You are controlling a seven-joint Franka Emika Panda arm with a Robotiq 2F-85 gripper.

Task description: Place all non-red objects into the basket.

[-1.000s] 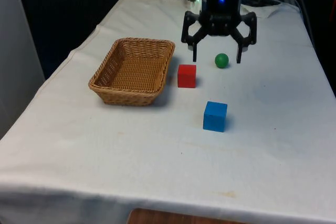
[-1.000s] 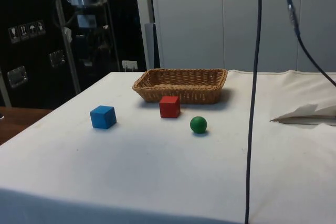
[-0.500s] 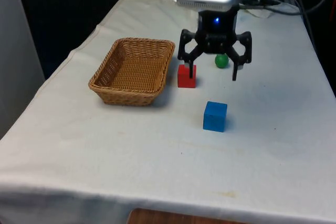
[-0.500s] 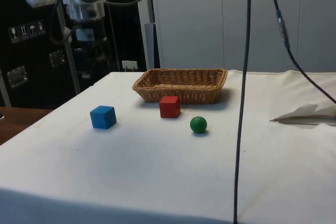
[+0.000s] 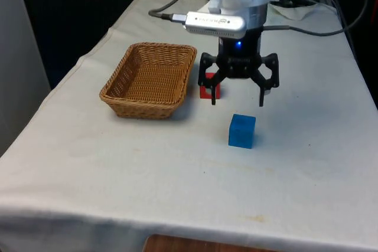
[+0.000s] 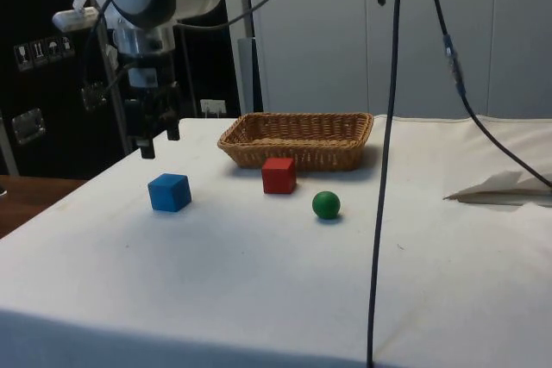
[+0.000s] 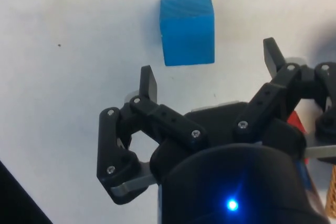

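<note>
A blue cube (image 5: 242,131) (image 6: 169,192) (image 7: 187,30) rests on the white cloth towards the near side. My gripper (image 5: 237,102) (image 6: 158,142) (image 7: 210,66) hovers open and empty well above the cloth, over the blue cube, with its fingers spread wide. Partly covered by the fingers in the front view, a red cube (image 5: 208,91) (image 6: 279,175) lies beside the wicker basket (image 5: 118,84) (image 6: 297,140). The basket has nothing in it. In the side view, a green ball (image 6: 326,204) lies near the red cube; the gripper hides it from the front.
Black cables (image 6: 384,170) hang down across the side view. A crumpled white sheet (image 6: 504,185) lies towards the robot's end of the table. The cloth's edge drops off close to the basket on the front view's left.
The gripper has come almost straight down above the blue cube. It stays open. The objects have not moved.
</note>
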